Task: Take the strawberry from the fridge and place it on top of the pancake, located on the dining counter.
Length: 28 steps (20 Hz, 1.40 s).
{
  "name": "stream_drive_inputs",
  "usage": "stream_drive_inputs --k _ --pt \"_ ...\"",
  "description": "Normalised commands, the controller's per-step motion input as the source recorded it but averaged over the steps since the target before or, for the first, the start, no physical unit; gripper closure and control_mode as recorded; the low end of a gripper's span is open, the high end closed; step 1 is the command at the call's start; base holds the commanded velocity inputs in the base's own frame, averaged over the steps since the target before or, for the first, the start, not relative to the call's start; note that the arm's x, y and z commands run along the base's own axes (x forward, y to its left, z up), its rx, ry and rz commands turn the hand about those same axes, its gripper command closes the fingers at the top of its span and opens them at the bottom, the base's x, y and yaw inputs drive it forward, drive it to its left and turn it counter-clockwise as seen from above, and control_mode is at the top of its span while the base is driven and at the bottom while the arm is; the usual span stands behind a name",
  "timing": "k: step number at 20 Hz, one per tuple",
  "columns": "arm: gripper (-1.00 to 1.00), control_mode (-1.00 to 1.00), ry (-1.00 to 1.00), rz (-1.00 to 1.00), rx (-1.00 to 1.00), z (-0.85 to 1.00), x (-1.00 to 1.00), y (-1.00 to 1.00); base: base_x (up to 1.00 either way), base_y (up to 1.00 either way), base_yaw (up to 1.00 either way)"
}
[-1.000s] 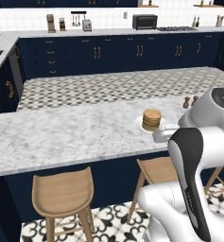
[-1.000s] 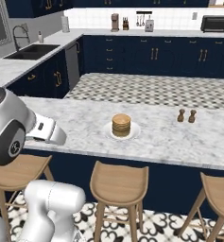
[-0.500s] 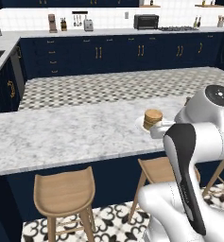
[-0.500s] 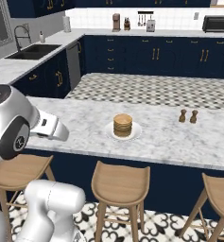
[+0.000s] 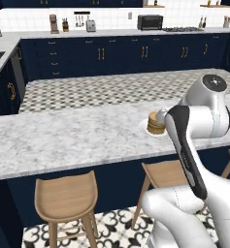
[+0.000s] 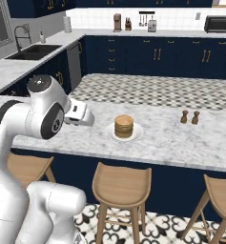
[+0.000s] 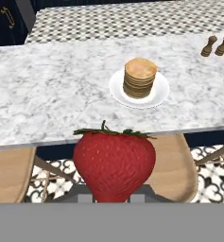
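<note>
The dining counter is carrying the white plate with the pancake (stacked) at its centre. The strawberry is sitting clamped in the gripper, at 6 o'clock from the pancake.

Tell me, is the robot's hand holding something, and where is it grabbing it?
Yes, the gripper holds the strawberry, pinched by its pointed bottom end, with the green leafy top facing away toward the pancake.
</note>
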Motion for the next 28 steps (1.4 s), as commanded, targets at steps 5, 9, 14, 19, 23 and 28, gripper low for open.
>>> stream_drive_inputs --k 5,9,14,19,23,28 --pt "1.00 -1.00 0.03 0.03 0.00 -0.01 1.00 -1.00 0.00 0.00 0.00" --pt "1.00 -1.00 0.05 0.01 0.00 -0.25 1.00 -0.80 0.00 0.00 0.00" --pt "1.00 -1.00 0.05 0.00 0.00 -0.39 1.00 -0.12 0.00 0.00 0.00" --pt "1.00 -1.00 0.01 0.00 0.00 -0.39 1.00 0.33 0.00 0.00 0.00" --pt "1.00 -1.00 0.02 -0.03 -0.02 -0.38 0.95 -0.04 0.00 0.00 0.00" --pt "1.00 -1.00 0.09 0.00 0.00 -0.35 0.78 -0.51 0.00 0.00 0.00"
